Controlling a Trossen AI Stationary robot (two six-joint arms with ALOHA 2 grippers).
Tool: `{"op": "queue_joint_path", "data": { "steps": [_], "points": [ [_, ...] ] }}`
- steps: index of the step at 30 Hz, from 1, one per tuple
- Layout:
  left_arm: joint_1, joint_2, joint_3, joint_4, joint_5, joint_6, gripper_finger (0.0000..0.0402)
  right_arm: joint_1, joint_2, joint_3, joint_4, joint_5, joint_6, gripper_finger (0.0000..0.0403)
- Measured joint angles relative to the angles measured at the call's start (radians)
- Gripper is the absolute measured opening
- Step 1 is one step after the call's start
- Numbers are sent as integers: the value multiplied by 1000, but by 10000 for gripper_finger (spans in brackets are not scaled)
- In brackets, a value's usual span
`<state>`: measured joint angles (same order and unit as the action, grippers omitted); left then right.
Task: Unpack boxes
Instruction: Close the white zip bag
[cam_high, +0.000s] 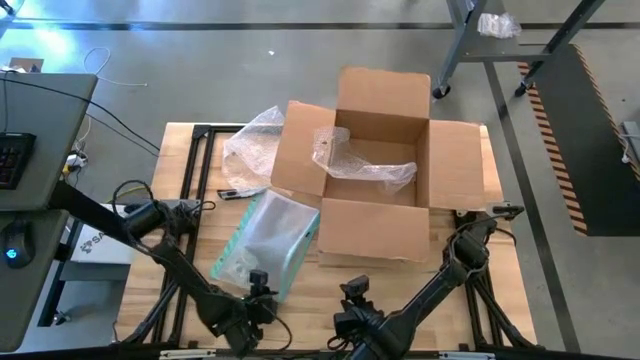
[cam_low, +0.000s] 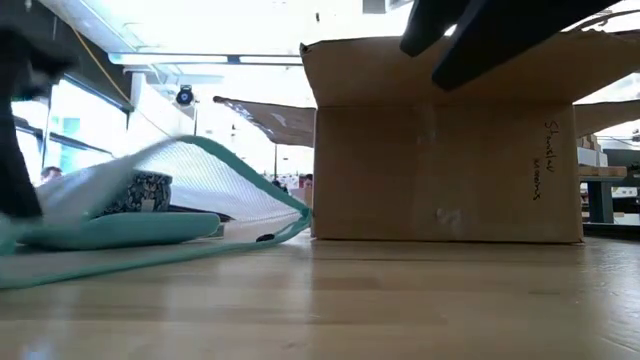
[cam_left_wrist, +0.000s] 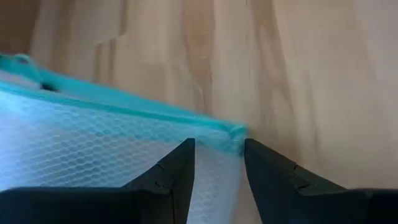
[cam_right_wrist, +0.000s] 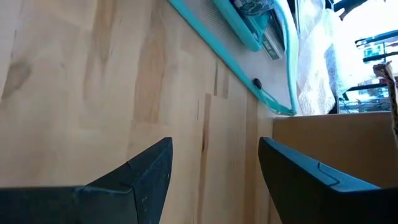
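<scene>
1. Left gripper sits low at the near edge of the table, fingers straddling the teal-edged corner of the mesh pouch. Jaws part-way in with the pouch edge between them; whether they pinch it yet I cannot tell.
2. Right gripper hangs open over bare wood near the front of the table, holding nothing, waiting.
3. Risk: the grip is only on a thin corner seam. The slick film could slide out, or the pouch could fold and drag instead of lifting.
4. Risk: the pouch has contents, seen in the low view as a patterned item on a teal pad. A one-corner pull may tip them or swing the pouch into the box.
5. Pouch: flat, soft, clear with honeycomb mesh texture, teal binding, rounded corners. It lies just left of the box front.
6. Cardboard box: brown, corrugated, rigid, flaps splayed open, mid-table toward the right. Clear crinkly bubble wrap remains inside, so unpacking isn't finished.
7. More loose wrap lies beside the left flap; light, could snag.
</scene>
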<state>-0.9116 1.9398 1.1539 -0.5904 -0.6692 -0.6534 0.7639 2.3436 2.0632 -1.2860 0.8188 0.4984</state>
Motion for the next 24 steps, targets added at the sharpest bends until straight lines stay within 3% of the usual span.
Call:
{"op": "queue_joint_path", "data": {
  "steps": [12, 15, 18, 21, 24],
  "points": [
    [86, 51, -6, 94, 169, 34, 114, 0, 0, 0, 17, 0, -5, 222],
    [109, 51, -4, 115, 208, 30, 94, 3, 0, 0, 16, 0, -1, 222],
    [120, 46, 3, 166, 224, 49, 48, 25, 1, 11, -30, 25, 37, 222],
    [114, 27, 43, 132, 219, 6, 9, 63, -14, 11, -157, 47, 166, 222],
    [70, -21, 119, 61, 103, -36, 5, 107, -35, 7, -261, 54, 272, 222]
  ]
}}
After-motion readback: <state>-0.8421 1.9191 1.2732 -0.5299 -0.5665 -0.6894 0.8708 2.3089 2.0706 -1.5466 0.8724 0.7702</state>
